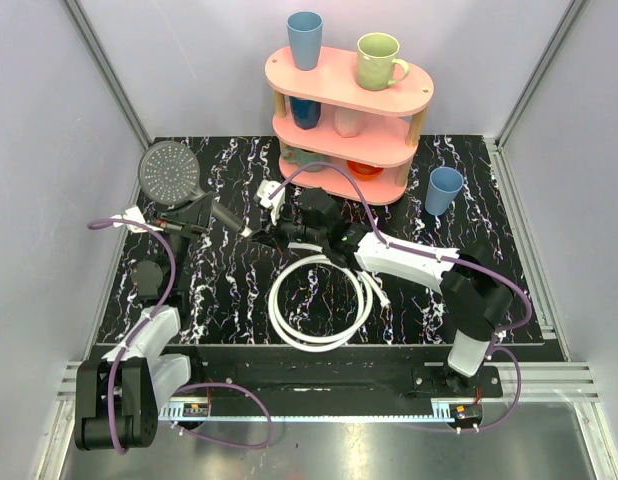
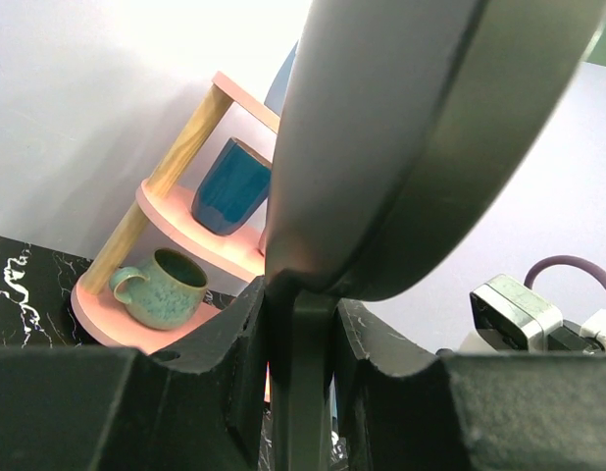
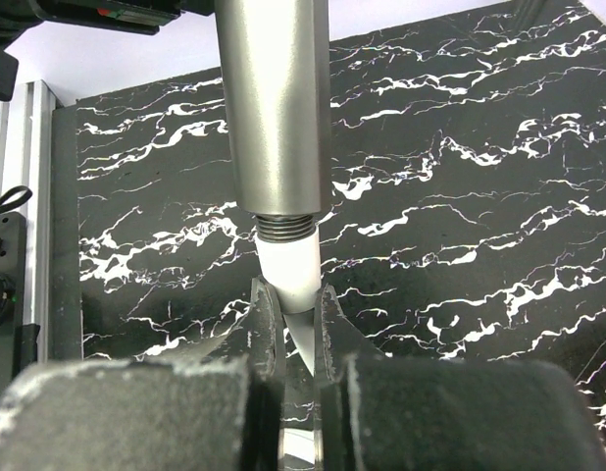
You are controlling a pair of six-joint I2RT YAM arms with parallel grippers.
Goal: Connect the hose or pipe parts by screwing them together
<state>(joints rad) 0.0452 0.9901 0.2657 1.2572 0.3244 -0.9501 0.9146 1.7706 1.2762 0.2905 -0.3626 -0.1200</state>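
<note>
The grey round-faced shower head (image 1: 169, 170) is held off the table at the left, its dark handle (image 1: 227, 217) pointing right. My left gripper (image 1: 192, 214) is shut on the handle just below the head. In the left wrist view the head (image 2: 381, 147) fills the top and its neck (image 2: 301, 383) sits between the jaws of the left gripper (image 2: 298, 329). My right gripper (image 1: 276, 238) is shut on the white hose end fitting (image 3: 291, 270), which butts against the handle's threaded end (image 3: 285, 228). The rest of the white hose (image 1: 275, 315) lies coiled on the table.
A pink three-tier shelf (image 1: 349, 100) with cups and mugs stands at the back centre. A blue cup (image 1: 444, 190) stands on the black marbled table (image 1: 229, 290) to its right. A green mug (image 2: 164, 287) and a blue cup (image 2: 229, 184) sit on the shelf.
</note>
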